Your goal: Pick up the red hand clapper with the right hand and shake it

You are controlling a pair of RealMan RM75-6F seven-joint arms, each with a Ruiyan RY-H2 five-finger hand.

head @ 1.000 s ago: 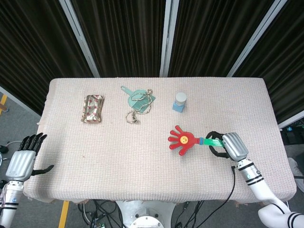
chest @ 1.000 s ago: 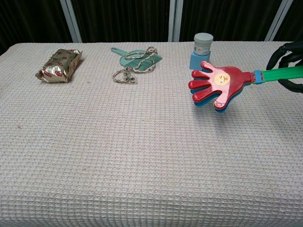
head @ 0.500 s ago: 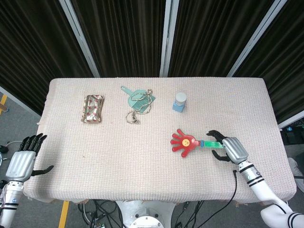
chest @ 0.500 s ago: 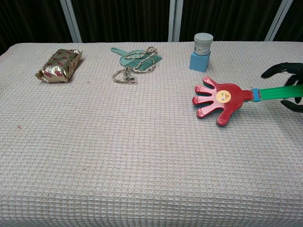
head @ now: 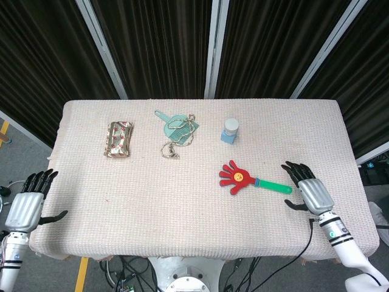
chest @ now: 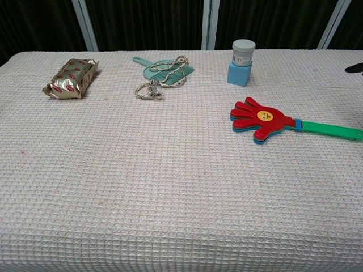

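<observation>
The red hand clapper point(head: 239, 177) point(chest: 260, 118) lies flat on the table, its green handle point(head: 275, 185) point(chest: 332, 130) pointing toward the right edge. My right hand point(head: 310, 190) is open just right of the handle's end, apart from it, fingers spread over the table's right side. In the chest view only a dark fingertip point(chest: 355, 68) shows at the right border. My left hand point(head: 29, 204) hangs open off the table's left edge, holding nothing.
A gold snack packet point(head: 119, 139) point(chest: 71, 77) lies at the back left. A teal comb with a coiled rope point(head: 178, 131) point(chest: 163, 73) sits at the back middle. A small grey-capped jar on a blue box point(head: 230, 130) point(chest: 242, 55) stands behind the clapper.
The right hand lowered the clapper onto the table, let go of its handle and drew back to the right. The left hand barely moved.
</observation>
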